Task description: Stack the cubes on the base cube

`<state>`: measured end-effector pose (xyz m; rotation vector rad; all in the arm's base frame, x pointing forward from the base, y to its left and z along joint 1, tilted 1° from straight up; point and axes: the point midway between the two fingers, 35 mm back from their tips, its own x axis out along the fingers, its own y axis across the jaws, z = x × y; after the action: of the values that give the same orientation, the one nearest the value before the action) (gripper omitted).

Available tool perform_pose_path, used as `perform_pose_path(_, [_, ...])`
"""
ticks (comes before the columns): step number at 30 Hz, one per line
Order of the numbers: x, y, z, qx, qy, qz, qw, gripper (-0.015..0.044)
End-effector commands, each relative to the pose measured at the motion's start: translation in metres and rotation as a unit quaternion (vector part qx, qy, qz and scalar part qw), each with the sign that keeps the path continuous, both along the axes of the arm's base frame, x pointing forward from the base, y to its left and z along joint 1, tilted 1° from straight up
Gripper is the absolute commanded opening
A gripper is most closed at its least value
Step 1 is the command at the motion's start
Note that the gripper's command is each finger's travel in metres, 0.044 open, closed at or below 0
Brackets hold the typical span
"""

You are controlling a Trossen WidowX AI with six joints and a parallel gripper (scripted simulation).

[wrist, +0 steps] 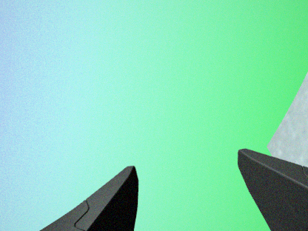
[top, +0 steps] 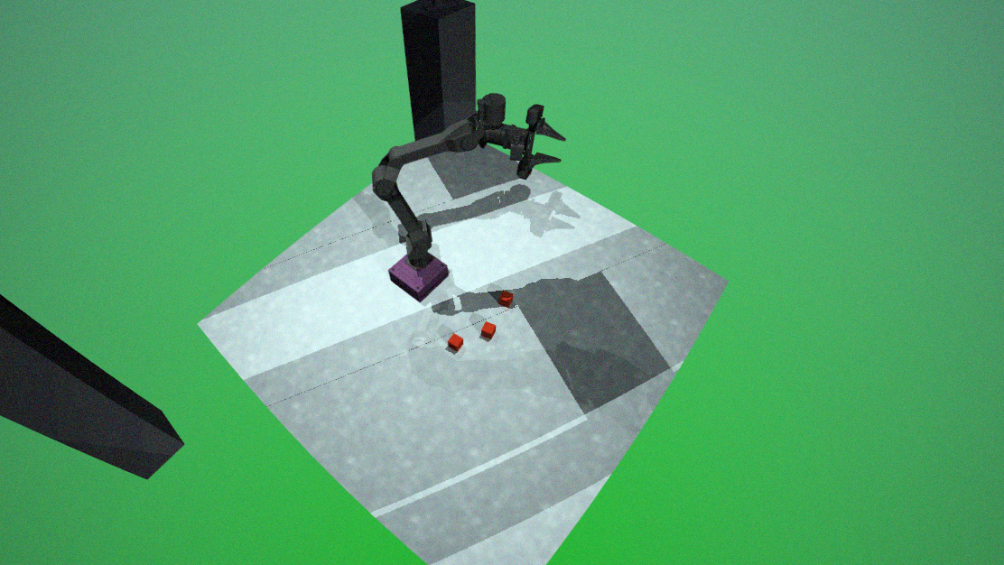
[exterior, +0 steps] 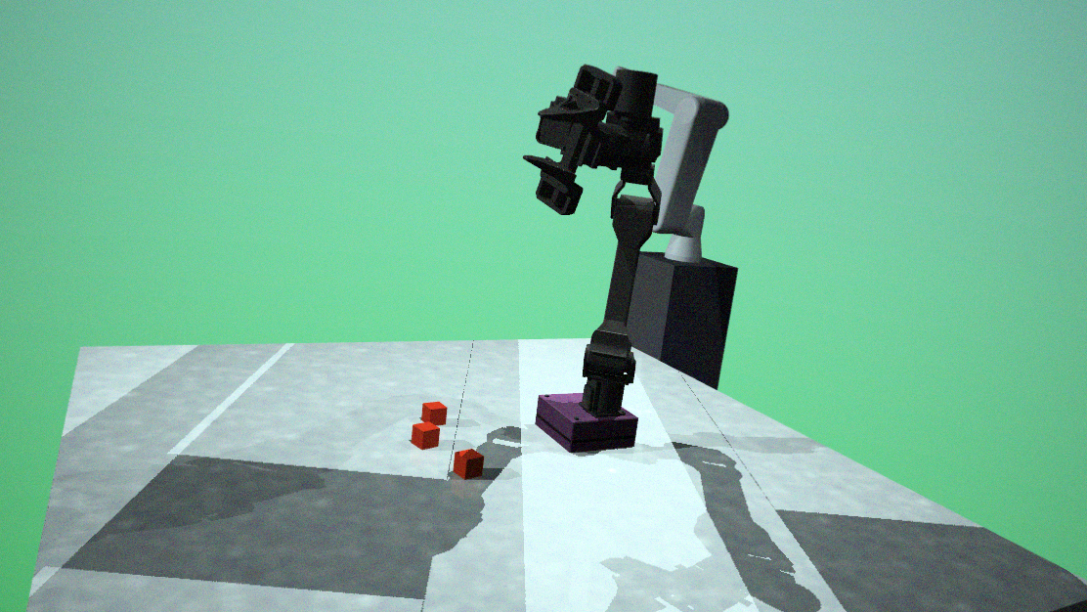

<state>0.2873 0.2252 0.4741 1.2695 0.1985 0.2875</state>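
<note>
Three red cubes lying well below the gripper, its jaws standing apart, holding nothing.

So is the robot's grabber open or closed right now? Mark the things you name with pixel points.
Open. The grabber [top: 562, 149] [exterior: 530, 135] [wrist: 186, 158] has its two fingers wide apart, with nothing between them, and all three red cubes [top: 488, 330] [exterior: 424, 435] are down on the table.

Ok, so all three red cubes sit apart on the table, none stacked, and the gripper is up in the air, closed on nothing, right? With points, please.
Not closed: the gripper [top: 562, 149] [exterior: 536, 136] [wrist: 188, 166] is open, its fingers well apart in the wrist view. The rest holds.
</note>
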Motion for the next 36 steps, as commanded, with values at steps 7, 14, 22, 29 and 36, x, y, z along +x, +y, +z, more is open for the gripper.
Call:
perform_pose_path(7, [0.070,-0.037,-0.105,-0.135,0.144,-0.050,0.979,0.0265])
perform_pose_path(14, [0.098,-0.087,-0.181,-0.190,0.273,-0.079,0.940,0.0265])
perform_pose_path(22, [0.100,-0.155,-0.261,-0.206,0.430,-0.104,0.873,0.0265])
perform_pose_path(29, [0.078,-0.212,-0.319,-0.177,0.566,-0.117,0.797,0.0265])
perform_pose_path(36, [0.039,-0.257,-0.362,-0.112,0.685,-0.119,0.710,0.0265])
